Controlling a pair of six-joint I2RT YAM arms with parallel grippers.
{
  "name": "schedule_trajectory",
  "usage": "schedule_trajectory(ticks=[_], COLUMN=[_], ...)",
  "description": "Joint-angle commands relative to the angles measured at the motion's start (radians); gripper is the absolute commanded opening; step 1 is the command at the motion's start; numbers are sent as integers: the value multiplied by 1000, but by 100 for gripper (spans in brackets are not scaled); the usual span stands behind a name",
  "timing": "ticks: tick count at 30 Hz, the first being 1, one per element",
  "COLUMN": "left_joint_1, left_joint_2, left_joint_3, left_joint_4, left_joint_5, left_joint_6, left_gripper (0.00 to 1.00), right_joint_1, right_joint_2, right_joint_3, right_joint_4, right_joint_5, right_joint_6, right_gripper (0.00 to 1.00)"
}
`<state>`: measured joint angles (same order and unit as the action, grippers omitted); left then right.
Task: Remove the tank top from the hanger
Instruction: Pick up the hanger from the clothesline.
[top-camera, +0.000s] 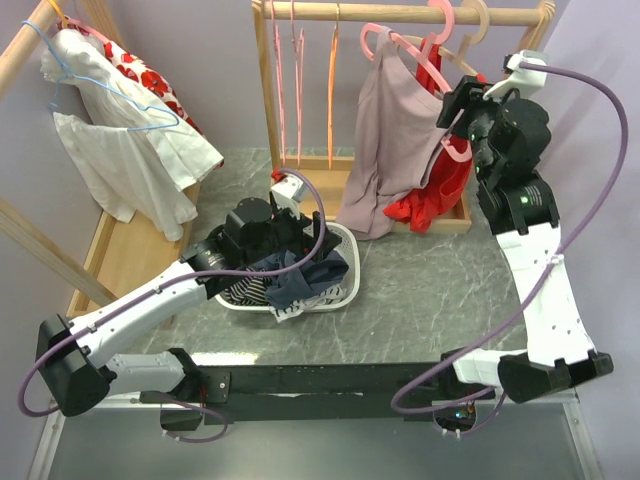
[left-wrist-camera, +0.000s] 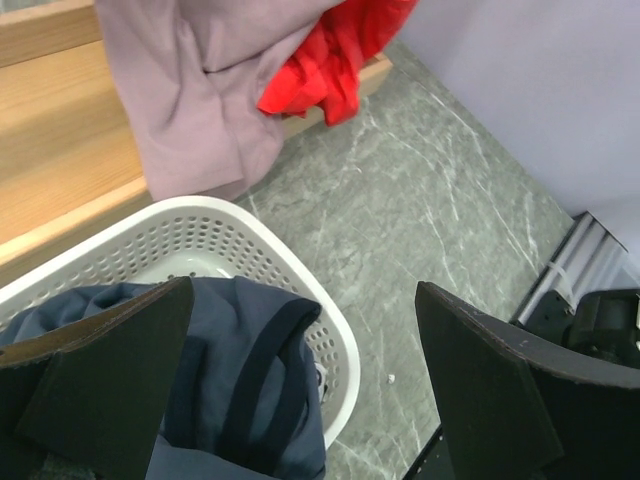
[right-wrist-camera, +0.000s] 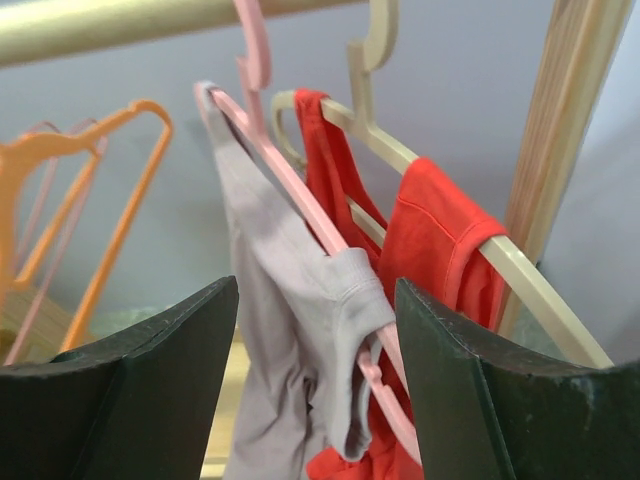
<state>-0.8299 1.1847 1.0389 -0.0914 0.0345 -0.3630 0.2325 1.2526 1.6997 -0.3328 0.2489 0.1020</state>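
Observation:
A mauve tank top (top-camera: 395, 140) hangs on a pink hanger (top-camera: 420, 55) from the wooden rail. My right gripper (top-camera: 455, 105) is open at the hanger's right shoulder. In the right wrist view its fingers (right-wrist-camera: 315, 300) stand on either side of the tank top's strap (right-wrist-camera: 300, 300) and the pink hanger arm (right-wrist-camera: 280, 165), not closed on them. My left gripper (top-camera: 290, 240) is open and empty above a white laundry basket (top-camera: 345, 290). In the left wrist view the gripper (left-wrist-camera: 305, 300) hangs over the basket rim (left-wrist-camera: 300, 270) and a navy garment (left-wrist-camera: 230, 370).
A red top (top-camera: 440, 190) hangs on a cream hanger (right-wrist-camera: 520, 270) just right of the tank top. Empty orange and pink hangers (top-camera: 300, 80) hang to the left. A white flowered shirt (top-camera: 120, 140) hangs on the left rack. The rack's wooden post (right-wrist-camera: 565, 120) stands close on the right.

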Motion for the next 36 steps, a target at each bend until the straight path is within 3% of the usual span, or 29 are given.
schedule_trajectory(ticks=[1,9,19,20,23,26,28,29,30,32,36], left_joint_1=[0,0,0,0,0,0,0,2,0,0,0], left_joint_2=[13,67,72,72,72,75,73,73,72,69,64], left_joint_3=[61,108,105,104,105,110,110,112,113,108,98], left_joint_4=[48,42,32,32,28,21,21,18,15,15,22], left_joint_5=[93,159,148,147,143,143,140,139,133,130,127], left_joint_6=[41,56,61,61,61,64,65,65,65,65,58], left_gripper=[100,99,99,100,99,100,100,99,100,99,99], right_joint_1=[-39,-78,-93,-94,-98,-99,-99,-99,-99,-99,-99], right_joint_2=[59,116,133,139,169,218,254,258,260,220,137], right_joint_3=[17,12,-25,-22,9,66,112,121,121,91,35], right_joint_4=[6,-15,-8,-5,-8,-32,-52,-63,-63,-17,23], right_joint_5=[-36,-135,-269,-279,-324,-344,-353,-355,-361,-370,-388], right_joint_6=[-18,-13,-7,-5,-4,1,14,16,18,22,34], right_gripper=[71,70,40,39,49,47,33,19,11,0,0])
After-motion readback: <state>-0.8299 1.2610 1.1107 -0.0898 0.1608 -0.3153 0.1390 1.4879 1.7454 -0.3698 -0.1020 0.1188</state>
